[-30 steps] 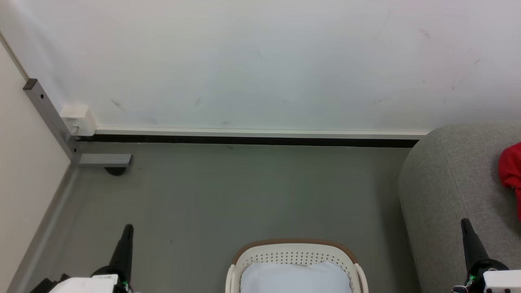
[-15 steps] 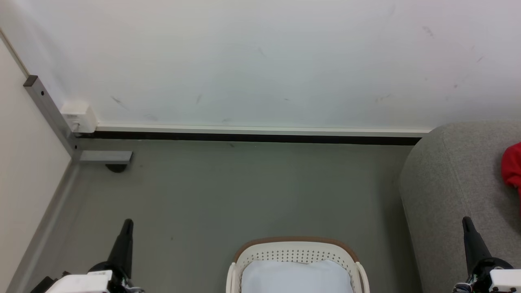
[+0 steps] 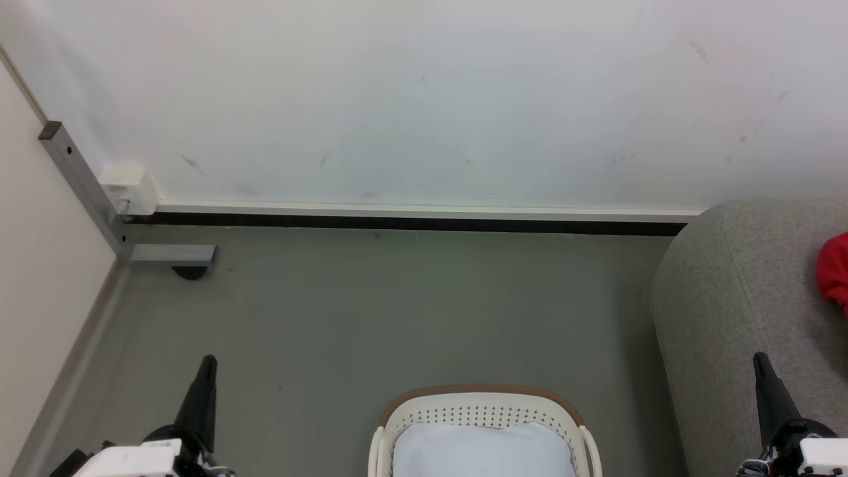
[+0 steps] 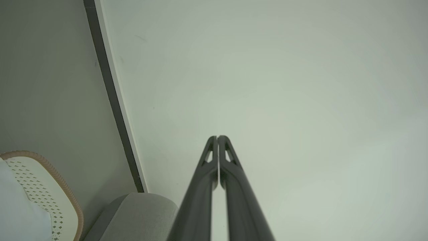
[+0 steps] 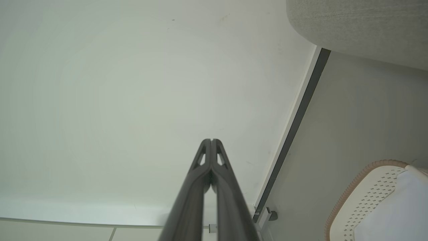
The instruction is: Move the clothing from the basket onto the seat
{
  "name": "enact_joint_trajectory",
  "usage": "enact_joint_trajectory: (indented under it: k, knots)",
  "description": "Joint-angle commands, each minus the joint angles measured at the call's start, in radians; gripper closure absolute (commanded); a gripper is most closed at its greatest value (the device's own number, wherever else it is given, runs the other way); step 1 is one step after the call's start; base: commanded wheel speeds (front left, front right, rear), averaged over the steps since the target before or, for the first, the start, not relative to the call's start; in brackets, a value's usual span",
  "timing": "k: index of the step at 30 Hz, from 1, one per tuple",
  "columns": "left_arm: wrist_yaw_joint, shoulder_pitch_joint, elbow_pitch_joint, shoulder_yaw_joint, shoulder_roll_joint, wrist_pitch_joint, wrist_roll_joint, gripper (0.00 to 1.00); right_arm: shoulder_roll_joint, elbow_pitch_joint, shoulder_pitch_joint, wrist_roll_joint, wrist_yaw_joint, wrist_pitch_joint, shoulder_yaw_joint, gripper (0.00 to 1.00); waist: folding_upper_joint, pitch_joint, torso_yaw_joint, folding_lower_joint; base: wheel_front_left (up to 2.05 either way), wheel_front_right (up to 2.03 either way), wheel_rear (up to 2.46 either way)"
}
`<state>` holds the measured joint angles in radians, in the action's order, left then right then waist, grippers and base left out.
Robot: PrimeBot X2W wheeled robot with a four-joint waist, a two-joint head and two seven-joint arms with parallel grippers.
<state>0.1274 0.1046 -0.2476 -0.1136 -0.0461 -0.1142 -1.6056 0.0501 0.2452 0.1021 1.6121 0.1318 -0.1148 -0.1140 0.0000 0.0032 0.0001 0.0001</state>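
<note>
Little changed: only camera shifted slightly. Both pressed together, empty: left gripper (image 3: 207, 362), right gripper (image 3: 760, 359), either side of basket (image 3: 483, 392). In basket: white garment (image 3: 480, 452); on seat (image 3: 729, 298): red garment (image 3: 835, 271). Next pick not begun.

One basket (image 3: 482, 391) is counted, with one white garment (image 3: 480, 452) in it. One sofa (image 3: 735, 298) is counted, with one red garment (image 3: 836, 268) on it (cut off by the picture's edge). Two grippers are counted: the left gripper (image 3: 209, 360) and the right gripper (image 3: 760, 358). One white box (image 3: 128, 191) and one metal post (image 3: 78, 179) are counted.
</note>
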Motion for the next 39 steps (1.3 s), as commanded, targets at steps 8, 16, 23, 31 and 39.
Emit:
enact_joint_trajectory:
  k: [8,16,23,31,39]
  knots:
    - [0.006,0.01,0.003,-0.002,-0.008,-0.004,-0.013,1.0,0.0,-0.001,0.013,0.0,-0.002,-0.003,-0.004,1.0,0.0,0.0,0.0,-0.0001,0.0,0.0,0.0]
    - [0.006,0.01,0.003,-0.002,-0.008,-0.004,-0.013,1.0,0.0,-0.001,0.013,0.0,-0.002,-0.003,-0.004,1.0,0.0,0.0,0.0,-0.0001,0.0,0.0,0.0]
    - [0.006,0.009,0.003,-0.002,-0.008,-0.004,-0.013,1.0,0.0,-0.001,0.013,0.0,-0.002,-0.003,-0.004,1.0,0.0,0.0,0.0,-0.0001,0.0,0.0,0.0]
    - [0.006,0.009,0.003,-0.002,-0.008,-0.004,-0.013,1.0,0.0,-0.001,0.013,0.0,-0.002,-0.003,-0.004,1.0,0.0,0.0,0.0,-0.0001,0.0,0.0,0.0]
    - [0.006,0.009,0.003,-0.002,-0.008,-0.004,-0.013,1.0,0.0,-0.001,0.013,0.0,-0.002,-0.003,-0.004,1.0,0.0,0.0,0.0,-0.0001,0.0,0.0,0.0]
